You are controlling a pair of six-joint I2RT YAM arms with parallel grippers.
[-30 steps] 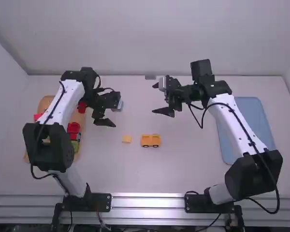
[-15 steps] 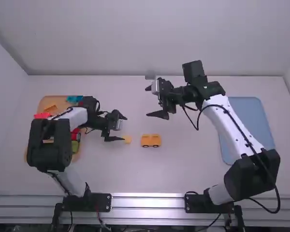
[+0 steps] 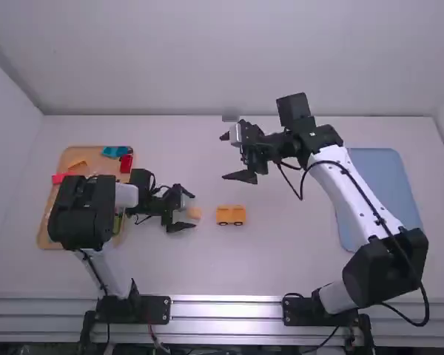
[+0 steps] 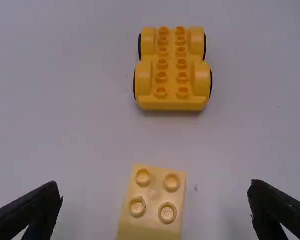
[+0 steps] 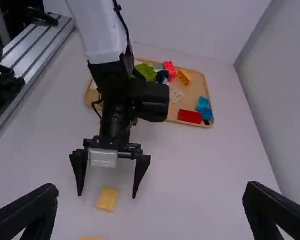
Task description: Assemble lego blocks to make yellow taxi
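Presently, locate the left claw [image 3: 189,211] low over the worktop [image 3: 281,259], fingers spread wide, straddling the small yellow block [image 4: 153,195] with a gap on both sides; note four studs facing up on the block, slightly skewed between the fingers; find the yellow wheeled base [image 4: 171,67] near the block but apart from it, on the side toward the right arm [image 3: 351,170], upright on its wheels, with two rows of studs on top; locate the right claw [image 3: 223,157] raised above the worktop, fingers likewise wide, with nothing gripped; observe the tan tray [image 3: 96,159] at the left, partly beneath the left arm [image 3: 81,211], holding loose pieces, including a red block [image 5: 190,117], blue pieces [image 5: 204,104] and a green piece [image 5: 146,71]; identify the blue tray [image 3: 381,177] at the right, lying flat, partly hidden by the right arm.
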